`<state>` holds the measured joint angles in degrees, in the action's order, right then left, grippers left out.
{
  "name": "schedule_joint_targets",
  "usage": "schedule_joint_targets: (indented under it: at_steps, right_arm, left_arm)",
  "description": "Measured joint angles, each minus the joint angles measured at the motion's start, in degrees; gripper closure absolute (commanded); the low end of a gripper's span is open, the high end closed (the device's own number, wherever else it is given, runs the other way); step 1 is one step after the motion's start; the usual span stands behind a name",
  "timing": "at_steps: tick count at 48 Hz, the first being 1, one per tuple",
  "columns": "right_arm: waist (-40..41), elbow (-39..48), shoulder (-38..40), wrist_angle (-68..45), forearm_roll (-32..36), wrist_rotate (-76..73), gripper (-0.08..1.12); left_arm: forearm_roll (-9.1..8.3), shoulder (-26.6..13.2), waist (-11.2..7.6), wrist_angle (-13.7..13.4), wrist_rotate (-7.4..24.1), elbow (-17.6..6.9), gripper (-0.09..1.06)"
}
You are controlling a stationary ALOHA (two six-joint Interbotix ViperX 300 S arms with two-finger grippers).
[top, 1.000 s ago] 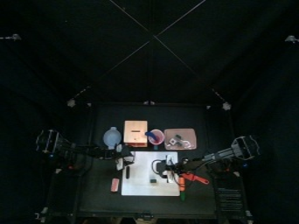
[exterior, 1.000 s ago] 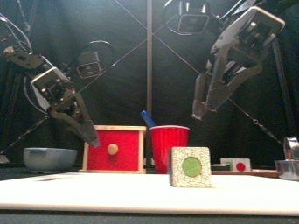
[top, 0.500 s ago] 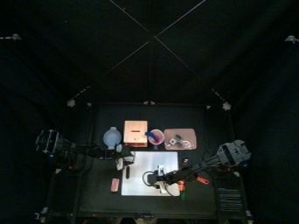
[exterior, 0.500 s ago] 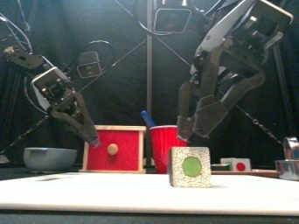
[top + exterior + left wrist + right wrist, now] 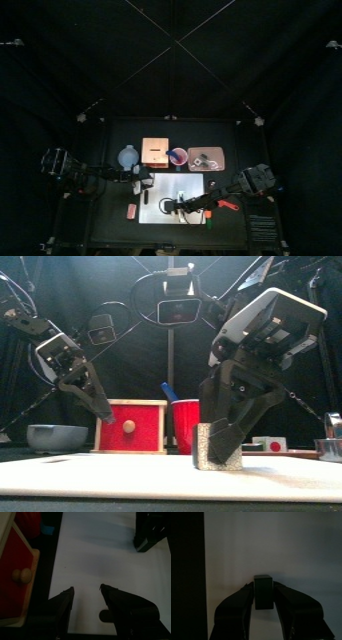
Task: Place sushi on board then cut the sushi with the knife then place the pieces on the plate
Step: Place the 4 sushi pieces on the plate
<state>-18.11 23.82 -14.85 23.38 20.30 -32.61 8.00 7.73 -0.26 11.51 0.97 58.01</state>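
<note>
The sushi piece point(image 5: 262, 597), probably a light, stiff, slick toy block, stands on the white board point(image 5: 304, 552) inside the right claw point(image 5: 262, 586), best pinched by its flat sides; whether the claw grips it, I cannot tell.

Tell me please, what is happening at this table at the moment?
The right gripper is down on the white cutting board, set around the toy sushi piece that stands upright there. Whether it already grips the piece, I cannot tell. The left gripper hangs open above the board's left side, near the wooden box, and holds nothing. A blue knife stands in the red cup behind, so no cutting has begun.
</note>
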Motion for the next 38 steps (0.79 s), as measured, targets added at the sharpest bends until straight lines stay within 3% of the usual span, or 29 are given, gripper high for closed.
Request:
schedule_joint_targets:
  at_steps: [8,16,29,38]
  right_arm:
    - [0.7,0.3,0.8,1.8,-1.6,0.1,0.48]
    - [5.1,3.8,7.6,6.2,-1.6,0.1,0.48]
    - [18.5,13.2,19.7,12.0,-1.0,-0.3,0.48]
    - [31.2,18.6,26.5,12.7,-0.8,-0.1,0.48]
  left_arm:
    - [-0.88,0.0,0.0,0.0,0.0,0.0,0.13]
    - [-0.97,0.0,0.0,-0.1,0.0,0.1,0.13]
    - [-1.14,1.3,-0.09,-3.8,-0.1,0.2,0.13]
    - [-1.32,2.5,-0.09,-4.0,0.0,0.5,0.13]
